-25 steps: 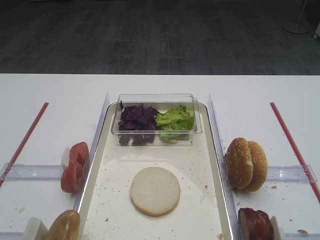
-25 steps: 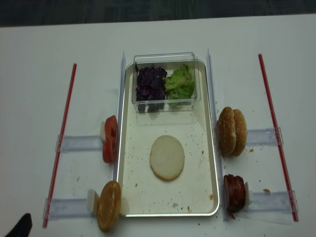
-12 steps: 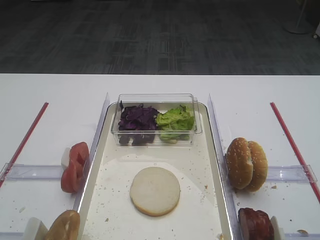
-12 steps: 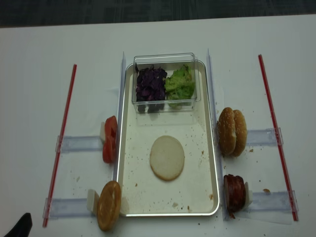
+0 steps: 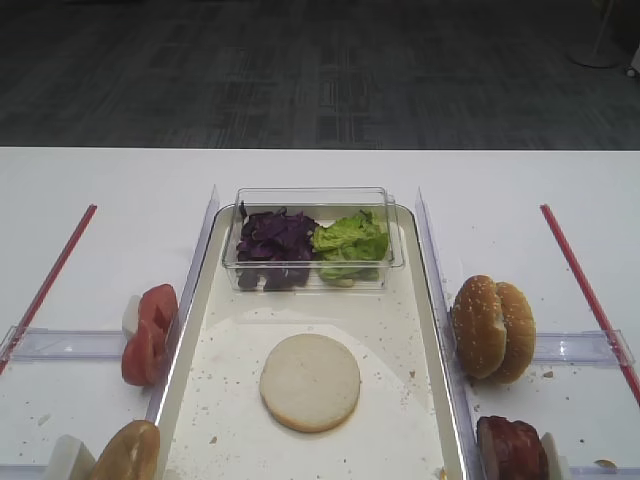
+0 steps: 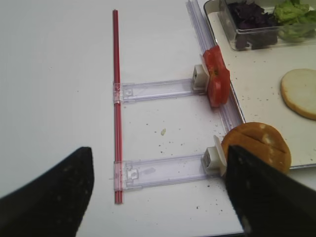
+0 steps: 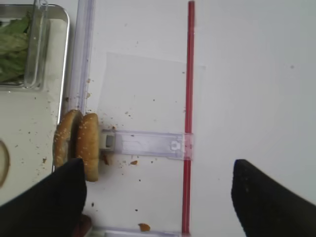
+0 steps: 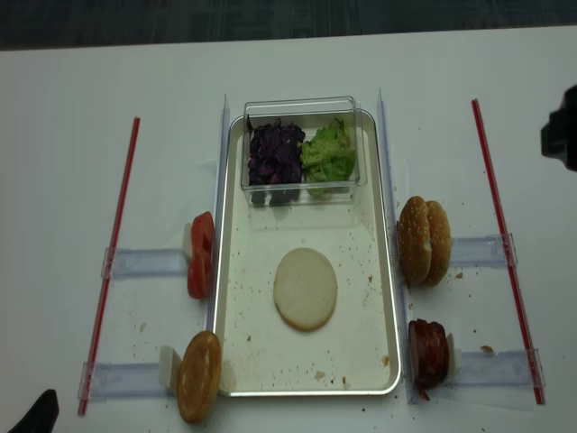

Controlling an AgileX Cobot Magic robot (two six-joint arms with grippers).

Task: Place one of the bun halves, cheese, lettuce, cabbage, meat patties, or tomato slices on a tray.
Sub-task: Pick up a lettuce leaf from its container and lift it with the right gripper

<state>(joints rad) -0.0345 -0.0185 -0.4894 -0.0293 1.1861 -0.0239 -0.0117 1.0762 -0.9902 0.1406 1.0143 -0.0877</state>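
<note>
White table: right claw (image 8: 561, 135) newly enters view.

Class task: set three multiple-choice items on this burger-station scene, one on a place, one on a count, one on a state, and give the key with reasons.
1. Where does the pale cream flat round bun disc lie?
A on the long off-white tray
B in the clear plastic box
C on the white table

2. How many sesame-seeded bun halves stand right of the tray?
A one
B two
C four

3. How is the right gripper?
A shut on lettuce
B shut on a bun
C open, holding nothing

Key: 1 A, the disc rests on the tray's floor. 2 B, two stand on edge side by side. 3 C, its fingers stand wide apart with only table between.
</note>
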